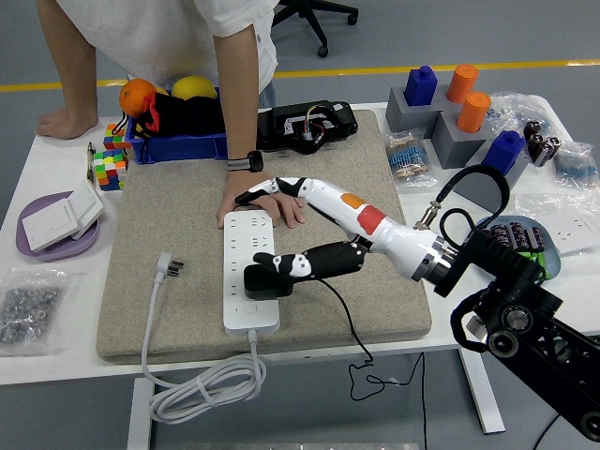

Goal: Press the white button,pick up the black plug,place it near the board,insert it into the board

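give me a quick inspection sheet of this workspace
surface: white table with a grey mat in the middle
job's things: white power strip on the mat; black plug sits on it
clutter: fruit bin, colour cubes, purple plate, grey blocks, blue dish
hands: right hand over the strip, thumb well above the plug, fingers spread; left nothing seen
cables: white cord coiled off the near edge, its plug loose
surroundings: person's hand rests flat by the strip's far end
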